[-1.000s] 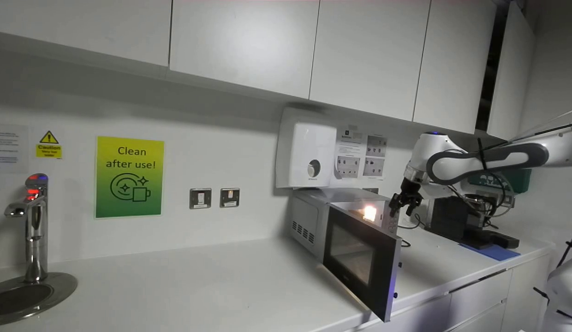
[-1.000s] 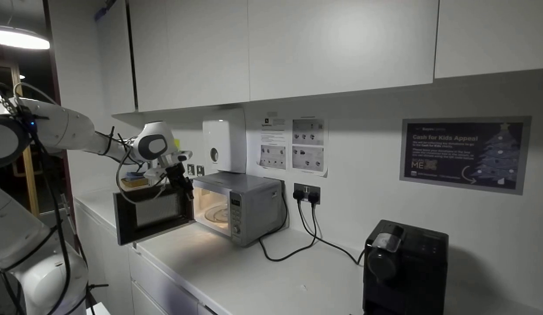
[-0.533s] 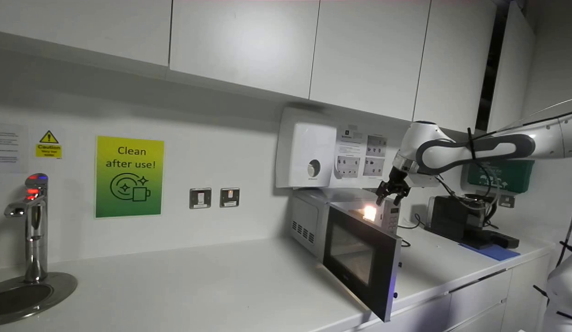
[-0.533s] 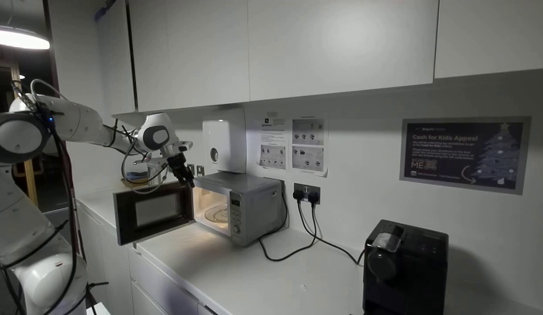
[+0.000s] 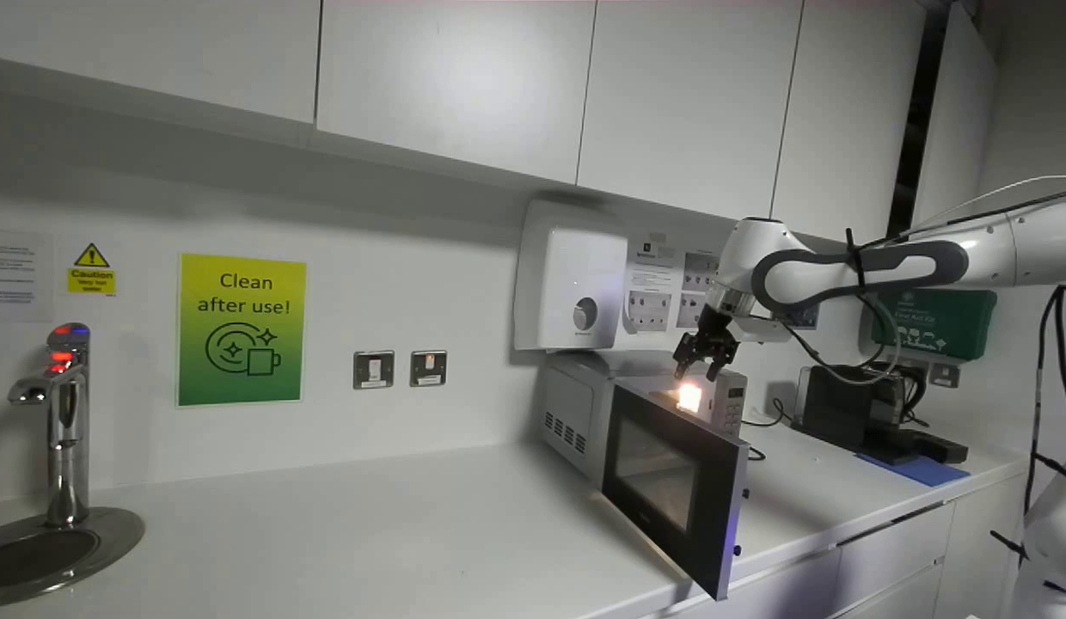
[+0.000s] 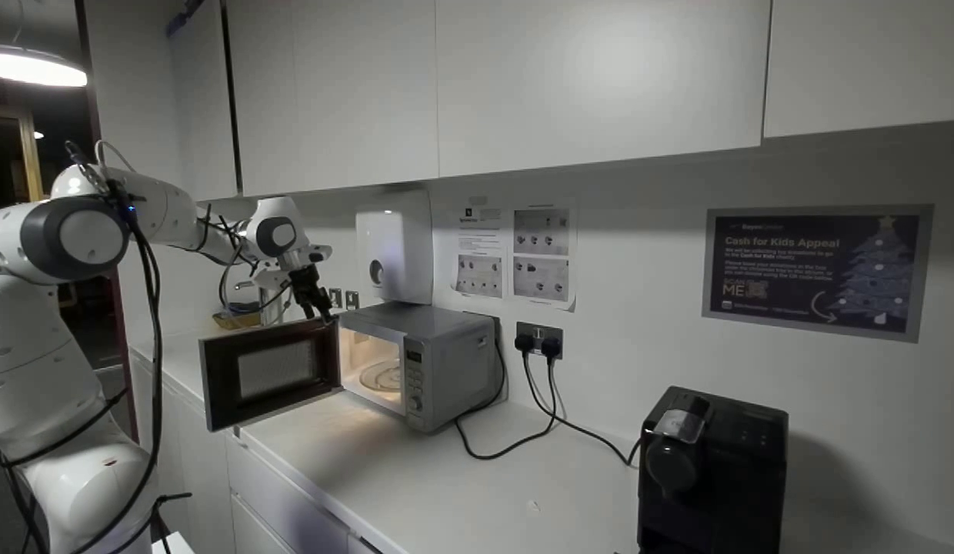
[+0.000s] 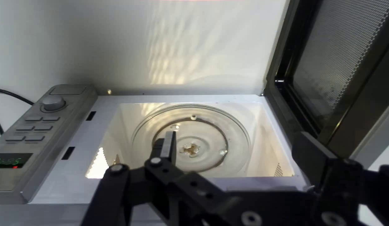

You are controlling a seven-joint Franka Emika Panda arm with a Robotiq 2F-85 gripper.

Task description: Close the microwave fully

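The microwave (image 6: 427, 358) stands on the counter (image 6: 461, 500), its door (image 6: 273, 373) swung wide and the glass turntable (image 7: 205, 136) lit within. My gripper (image 7: 237, 145), its jaws well apart and holding nothing, hovers near the top of the microwave's open front.

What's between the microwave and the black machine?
An exterior view shows black cords and a white speck on the countertop, and two plugs in a wall socket.
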